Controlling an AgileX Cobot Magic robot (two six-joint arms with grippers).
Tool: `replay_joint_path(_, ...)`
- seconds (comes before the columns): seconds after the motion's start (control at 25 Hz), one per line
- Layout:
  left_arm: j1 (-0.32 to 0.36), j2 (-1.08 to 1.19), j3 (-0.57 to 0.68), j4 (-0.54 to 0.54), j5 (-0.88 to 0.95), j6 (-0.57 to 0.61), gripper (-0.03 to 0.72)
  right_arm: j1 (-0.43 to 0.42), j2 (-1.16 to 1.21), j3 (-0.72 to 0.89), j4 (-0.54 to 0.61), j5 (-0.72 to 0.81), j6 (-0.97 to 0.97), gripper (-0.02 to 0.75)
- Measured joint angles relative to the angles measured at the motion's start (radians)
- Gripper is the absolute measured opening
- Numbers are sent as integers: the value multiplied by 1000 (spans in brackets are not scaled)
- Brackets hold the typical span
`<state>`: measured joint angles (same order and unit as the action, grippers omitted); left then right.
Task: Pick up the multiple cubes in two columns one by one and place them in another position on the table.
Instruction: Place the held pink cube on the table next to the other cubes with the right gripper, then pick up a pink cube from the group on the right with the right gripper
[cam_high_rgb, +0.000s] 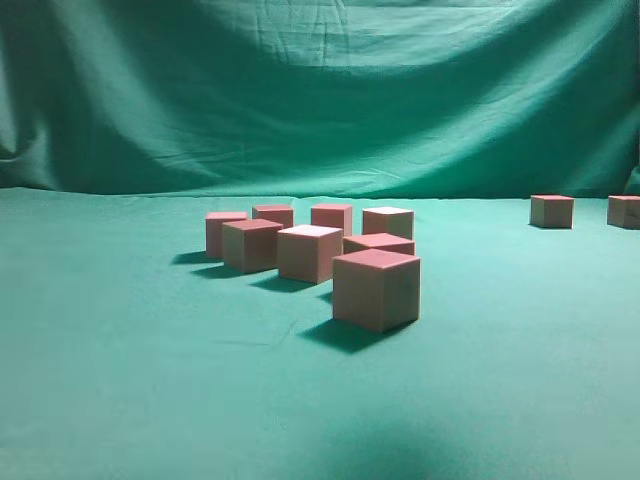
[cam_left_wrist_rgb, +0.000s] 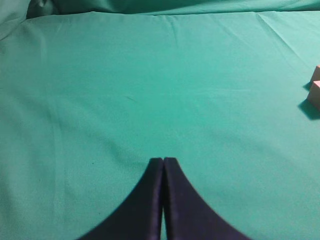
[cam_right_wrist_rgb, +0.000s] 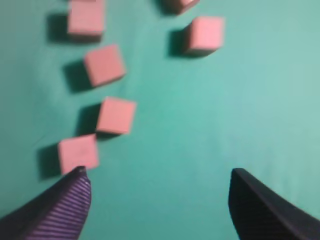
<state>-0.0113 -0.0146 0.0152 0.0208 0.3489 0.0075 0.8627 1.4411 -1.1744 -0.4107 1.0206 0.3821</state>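
Note:
Several pinkish-red and tan cubes stand in two columns on the green table (cam_high_rgb: 120, 340); the nearest cube (cam_high_rgb: 376, 288) is at the front. Two more cubes (cam_high_rgb: 552, 211) stand apart at the far right. No gripper shows in the exterior view. In the left wrist view my left gripper (cam_left_wrist_rgb: 163, 161) is shut and empty over bare cloth, with cube edges (cam_left_wrist_rgb: 315, 92) at the right border. In the blurred right wrist view my right gripper (cam_right_wrist_rgb: 159, 176) is open and empty above the cloth, its left finger just below a cube (cam_right_wrist_rgb: 77, 153); other cubes (cam_right_wrist_rgb: 116, 115) lie beyond.
A draped green backdrop cloth (cam_high_rgb: 320, 90) hangs behind the table. A soft shadow lies on the table's front (cam_high_rgb: 400, 450).

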Motion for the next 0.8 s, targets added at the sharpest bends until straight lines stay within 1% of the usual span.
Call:
replay_joint_path(0.08,0,0,0,0,0,0,0,-80,-13,-43,-7,14,4,550)
replay_joint_path(0.32,0,0,0,0,0,0,0,-381,49,-175,3,38,1,550)
replay_joint_path(0.4,0,0,0,0,0,0,0,-470,104,-232,52,40,-39,550)
replay_joint_path(0.48,0,0,0,0,0,0,0,-558,182,-299,153,48,-110,550)
replay_joint_path(0.56,0,0,0,0,0,0,0,-623,268,-369,249,76,-181,550)
replay_joint_path(0.64,0,0,0,0,0,0,0,-670,359,-454,308,103,-224,550)
replay_joint_path(0.8,0,0,0,0,0,0,0,-713,534,-613,327,131,-265,550)
